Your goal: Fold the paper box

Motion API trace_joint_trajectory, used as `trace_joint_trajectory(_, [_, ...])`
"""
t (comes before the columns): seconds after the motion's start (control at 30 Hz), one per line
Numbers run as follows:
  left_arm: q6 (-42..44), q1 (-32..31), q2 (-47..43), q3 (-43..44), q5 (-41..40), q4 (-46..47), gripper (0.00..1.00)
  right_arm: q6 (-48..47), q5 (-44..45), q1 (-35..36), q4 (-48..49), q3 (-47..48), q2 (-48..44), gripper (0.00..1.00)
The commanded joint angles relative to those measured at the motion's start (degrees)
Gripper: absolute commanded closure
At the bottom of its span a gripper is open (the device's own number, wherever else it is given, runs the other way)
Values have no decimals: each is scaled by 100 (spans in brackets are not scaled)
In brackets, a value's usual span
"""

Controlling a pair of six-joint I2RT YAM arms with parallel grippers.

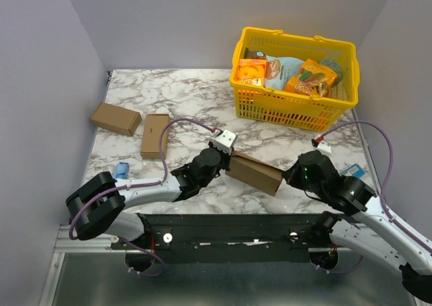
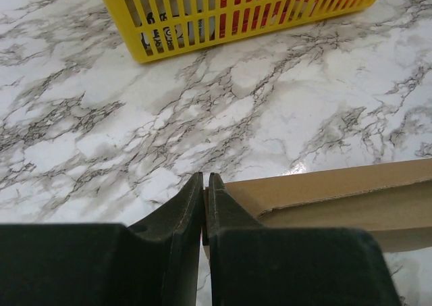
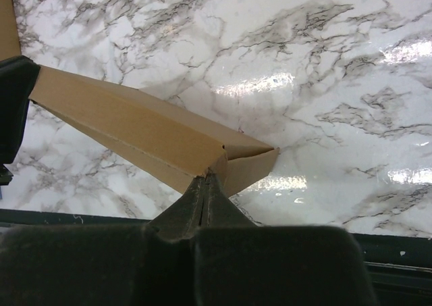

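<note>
From above, the left claw (image 1: 225,163) and the right claw (image 1: 290,175) each pinch one end of the paper box (image 1: 255,173), which spans the gap between them. A yellow basket (image 1: 295,110) stands ahead of both.

Left wrist: the fingers clench a thin cardboard edge, and the panel runs off to their right. Bare marble table (image 2: 270,117) lies ahead, up to the basket.

Right wrist: the tips clamp only the box's end corner. With so shallow a bite, a pull apart or a twist could probably slip or tear it. Open marble lies ahead.
</note>
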Motion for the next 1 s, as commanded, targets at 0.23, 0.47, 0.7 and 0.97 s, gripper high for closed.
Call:
trace_joint_trajectory(0.23, [237,-267,522,-233,4,-880,84,526,-248,-24,499,-232,-292,100])
trace_joint_trajectory(0.47, [447,-320,487,-338,101,-696,84,719,-239,-33,631,-355,-353,99])
trace_joint_trajectory(0.7, [562,-434,530,-418,101,-598,85,834,-222,-42,754,-373,-450,99])
trace_joint_trajectory(0.97, [632,-496,610,-426,31,-598,85,1070,-178,-50,746,-461,-713,100])
